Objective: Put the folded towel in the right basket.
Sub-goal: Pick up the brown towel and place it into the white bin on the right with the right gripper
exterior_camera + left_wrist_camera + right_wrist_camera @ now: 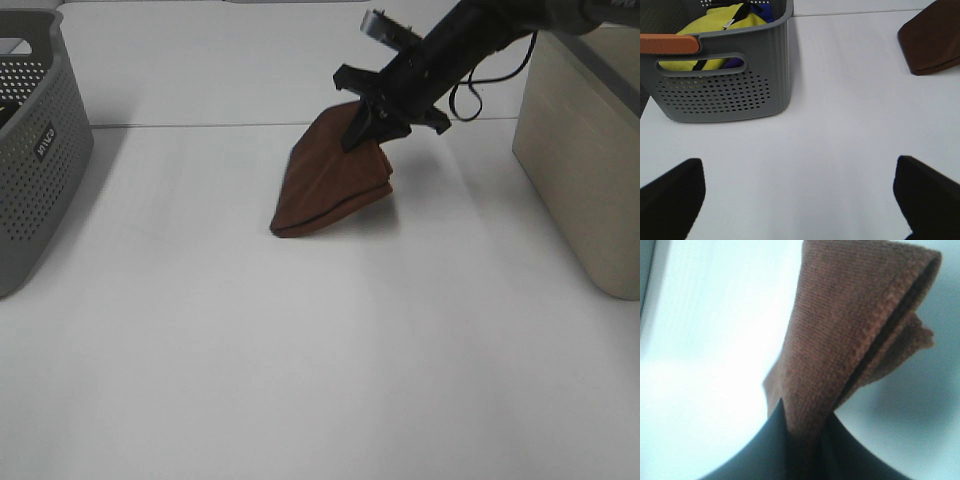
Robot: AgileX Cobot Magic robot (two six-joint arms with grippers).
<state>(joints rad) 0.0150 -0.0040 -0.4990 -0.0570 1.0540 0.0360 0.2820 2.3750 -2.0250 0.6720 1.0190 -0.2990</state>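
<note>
**Item 1, folded rust-brown knitted towel** (330, 180): You have it near the middle of the white table (300, 380), pinched at its far upper corner. That corner is lifted and the cloth slopes down from it. The low front edge appears to rest on the table. Its long axis runs on a diagonal from the grip down toward the near left, so the free end points away from the target. In the right wrist view the towel (850, 330) hangs out from the grip with its folded layers gaping a little at the edge.

**Item 2, right gripper** (375, 120): It is closed narrow on the towel's corner, and the black fingers (760, 450) sit on either side of the cloth. This arm is the nearer one and the one to use.

**Item 3, beige smooth-walled right basket** (585, 170): It stands to the right of the gripper, apart from it, on the side opposite the towel's trailing end. Judged from here, you must lift the cloth clear and carry it rightward over the near wall.

**Item 4, left gripper** (800, 200): It is spread wide with nothing between the fingers, over bare table and well apart from the towel (932, 42).

**Item 5, grey perforated plastic basket** (725, 85): It sits at the left and holds yellow fabric (720, 25). It is not your target.
</note>
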